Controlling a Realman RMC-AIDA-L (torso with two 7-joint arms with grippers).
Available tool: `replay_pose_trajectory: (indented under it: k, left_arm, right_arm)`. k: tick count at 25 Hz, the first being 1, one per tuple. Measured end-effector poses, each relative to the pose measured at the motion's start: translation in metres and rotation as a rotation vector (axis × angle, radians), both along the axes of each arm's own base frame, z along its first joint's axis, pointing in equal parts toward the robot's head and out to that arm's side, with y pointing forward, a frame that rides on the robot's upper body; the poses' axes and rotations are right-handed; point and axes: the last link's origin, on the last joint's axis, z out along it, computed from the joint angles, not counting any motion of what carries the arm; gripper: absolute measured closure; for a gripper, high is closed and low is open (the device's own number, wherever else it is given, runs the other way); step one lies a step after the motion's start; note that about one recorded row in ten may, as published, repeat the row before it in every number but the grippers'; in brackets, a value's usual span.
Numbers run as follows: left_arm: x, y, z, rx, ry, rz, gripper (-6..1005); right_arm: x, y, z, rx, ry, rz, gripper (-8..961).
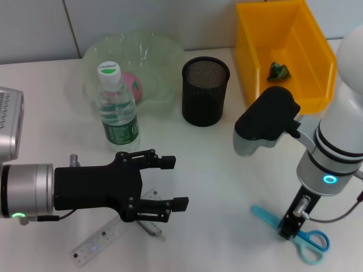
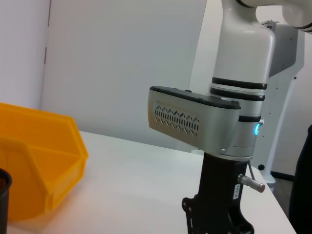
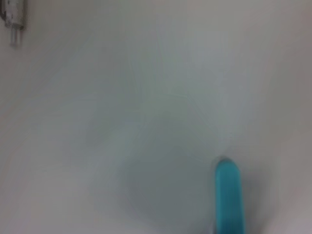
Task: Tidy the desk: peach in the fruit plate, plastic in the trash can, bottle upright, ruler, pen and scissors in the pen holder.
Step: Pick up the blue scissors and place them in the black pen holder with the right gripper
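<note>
Nearest to the camera lies the ruler (image 1: pixel 108 237), a pale strip flat on the white desk (image 1: pixel 204 170), with a pen (image 1: pixel 148 226) crossing it; both are under the left gripper (image 1: pixel 170 184). This gripper hangs a little above the desk, its black fingers (image 1: pixel 161 163) spread apart and grasping nothing, and the pen lies just below the lower finger.

On the other side the right gripper (image 1: pixel 288 228) points straight down and touches the scissors (image 1: pixel 295 231), which lie flat on the desk. Its tip stands on the middle of the scissors, between the blue blade end and the blue handle rings (I cannot tell from the pictures whether its jaws are clenched on the scissors or only spread around them). In the right wrist view only the blue blade tip (image 3: pixel 228 195) and, at the top left, the pen's end show on the desk.

Beyond the left gripper the bottle (image 1: pixel 116 110) stands upright, white cap on top, just before the clear fruit plate (image 1: pixel 164 59). The peach (image 1: pixel 135 85) already rests inside this plate, behind the bottle. Between the two grippers, farther away, stands the black mesh pen holder (image 1: pixel 205 90). Beyond the right gripper is the yellow trash can (image 1: pixel 249 51), and a small green piece of plastic (image 1: pixel 279 70) lies in it.
</note>
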Motion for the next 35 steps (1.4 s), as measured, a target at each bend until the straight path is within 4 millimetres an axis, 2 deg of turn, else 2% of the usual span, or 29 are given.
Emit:
replay_pose_trajectory:
  k: [6,7,9,12,13,17,18,22,29,35]
  left_arm:
    - [0.0,-0.001,0.002,0.0,-0.014,0.003,188]
    - [0.0,-0.001,0.003,0.001,-0.017,0.004,189]
    - [0.0,-0.001,0.004,0.003,-0.023,0.003,189]
    - [0.0,-0.003,0.005,0.0,-0.031,-0.001,190]
    - [0.0,-0.003,0.005,0.0,-0.031,-0.001,190]
    - [0.001,-0.003,0.006,0.007,-0.045,-0.001,192]
    - [0.001,-0.003,0.006,0.007,-0.045,-0.001,192]
    - [0.002,-0.003,0.007,0.01,-0.054,0.001,193]
    - [0.003,-0.002,0.007,0.02,-0.066,0.002,195]
    - [0.006,-0.001,0.007,0.037,-0.077,-0.014,197]
  right_arm:
    - [-0.012,0.007,0.02,0.059,0.051,0.015,730]
    - [-0.016,0.012,0.032,0.09,0.077,0.022,729]
    - [-0.017,0.014,0.038,0.103,0.084,0.028,728]
    - [-0.021,0.029,0.068,0.184,0.096,0.09,726]
    - [-0.021,0.029,0.068,0.184,0.096,0.09,725]
    - [-0.033,0.046,0.102,0.261,0.108,0.212,722]
    - [-0.033,0.046,0.102,0.261,0.108,0.212,722]
    - [-0.043,0.059,0.127,0.33,0.138,0.315,719]
    - [-0.044,0.073,0.15,0.449,0.205,0.406,714]
    - [-0.051,0.082,0.171,0.572,0.396,0.464,710]
